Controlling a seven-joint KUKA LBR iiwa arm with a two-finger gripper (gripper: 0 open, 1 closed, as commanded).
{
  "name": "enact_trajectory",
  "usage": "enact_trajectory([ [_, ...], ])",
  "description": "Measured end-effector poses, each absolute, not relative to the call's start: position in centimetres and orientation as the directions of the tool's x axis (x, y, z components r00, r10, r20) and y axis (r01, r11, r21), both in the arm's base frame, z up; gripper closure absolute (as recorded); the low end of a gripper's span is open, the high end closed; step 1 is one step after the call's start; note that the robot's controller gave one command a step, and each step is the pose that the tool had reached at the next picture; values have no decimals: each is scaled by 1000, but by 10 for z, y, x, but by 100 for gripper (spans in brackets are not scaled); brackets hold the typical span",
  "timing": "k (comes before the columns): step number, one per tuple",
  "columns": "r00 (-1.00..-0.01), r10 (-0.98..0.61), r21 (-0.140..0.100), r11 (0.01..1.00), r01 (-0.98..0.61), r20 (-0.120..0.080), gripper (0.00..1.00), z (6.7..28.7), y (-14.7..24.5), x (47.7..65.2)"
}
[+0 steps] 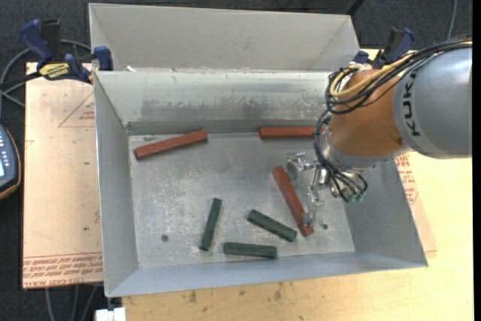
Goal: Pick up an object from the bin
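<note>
One red bar [289, 195] at 4 o'clock lies beside my gripper [316, 195]: approach step, jaw state I cannot tell; next I centre, descend and grip.

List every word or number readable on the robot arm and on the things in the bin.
"KU": black letters on the grey arm; further letters cannot be read.
No text visible on the red-brown bars, the dark green bars or the bin.
</note>
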State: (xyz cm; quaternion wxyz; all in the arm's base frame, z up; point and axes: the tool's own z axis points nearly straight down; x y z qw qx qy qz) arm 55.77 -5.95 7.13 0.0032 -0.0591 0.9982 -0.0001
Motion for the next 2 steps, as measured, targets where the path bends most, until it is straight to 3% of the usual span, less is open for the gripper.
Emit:
enact_trajectory([
  [1,-992,-126,3,992,-126,-9,0,139,5,547],
  [2,-993,-115,2,993,-115,-2,0,68,-5,492],
])
